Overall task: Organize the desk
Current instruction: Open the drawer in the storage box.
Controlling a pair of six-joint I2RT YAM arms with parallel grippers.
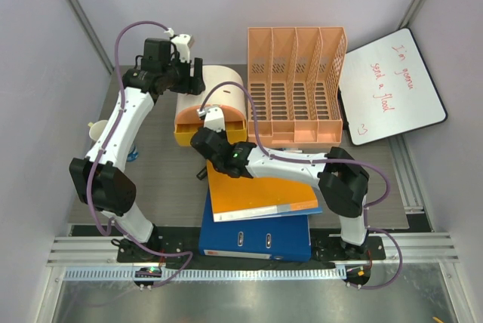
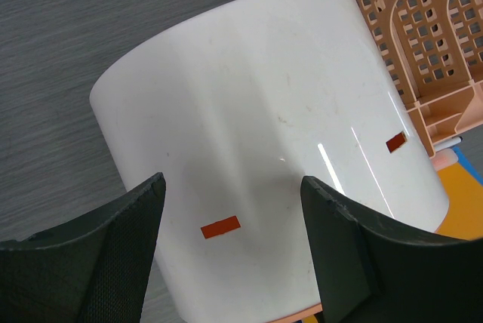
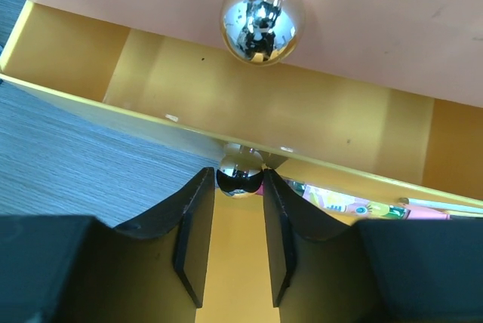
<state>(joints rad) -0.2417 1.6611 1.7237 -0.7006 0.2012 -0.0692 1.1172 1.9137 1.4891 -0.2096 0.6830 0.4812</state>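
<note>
1. The bench (image 1: 162, 187) is the dark grey wood-grain top under both of your arms. Bare grain shows at the left of each wrist view.
2. At its far middle stands a drawer unit (image 1: 219, 89) with a curved white top. Its yellow lower drawer (image 1: 187, 138) is pulled out over the bench.
3. Your right hand (image 3: 236, 176) sits well above the bench. Its fingers are pinched in close on the chrome knob (image 3: 240, 174) of that yellow drawer.
4. Your left hand (image 2: 232, 187) hangs over the white top with its fingers spread wide and nothing between them. The bench lies below and to its left.
5. Further out, a peach file rack (image 1: 294, 89) stands just right of the unit, with a whiteboard (image 1: 392, 85) beyond it.
6. An orange folder (image 1: 256, 191) lies on a blue binder (image 1: 256, 236) at the near edge.
</note>
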